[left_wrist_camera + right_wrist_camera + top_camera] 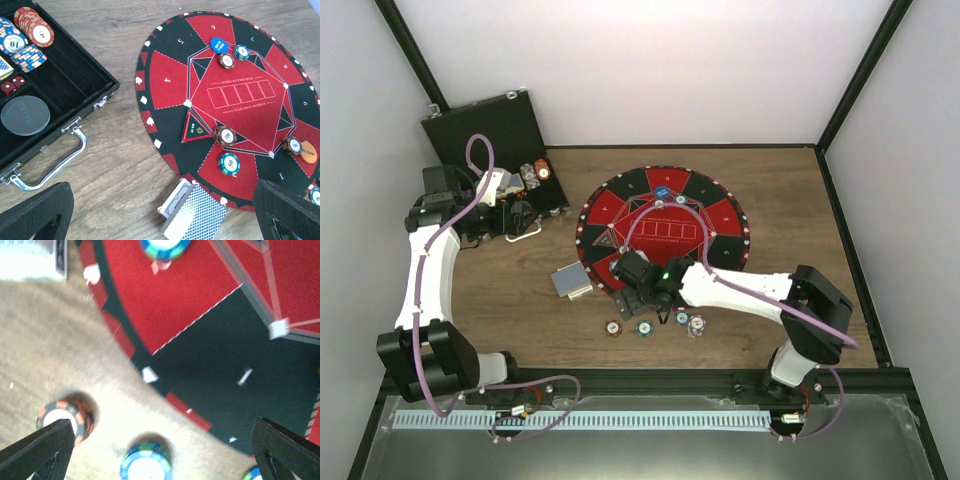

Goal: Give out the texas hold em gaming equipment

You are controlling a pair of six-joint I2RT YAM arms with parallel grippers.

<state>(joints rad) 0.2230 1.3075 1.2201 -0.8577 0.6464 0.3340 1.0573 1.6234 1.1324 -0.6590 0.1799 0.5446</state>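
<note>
Several chips (643, 327) off the mat (165, 80), two marker discs (218, 45), two card decks (572, 281), one case (75, 80)

Striped chips (228, 163) scattered flat, card deck (195, 216) face-down

Mat (165, 60): "TEXAS HOLD EM POKER". White chip (11, 42): "10". Brown chip (224, 135): "100". Teal chip (228, 163): "50".

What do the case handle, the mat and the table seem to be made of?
Handle: likely polished metal; it shines silver. Mat: perhaps felt or thin rubber; flat, matte, printed. Table: wood or wood-look laminate; brown grain lines, dull finish.
</note>
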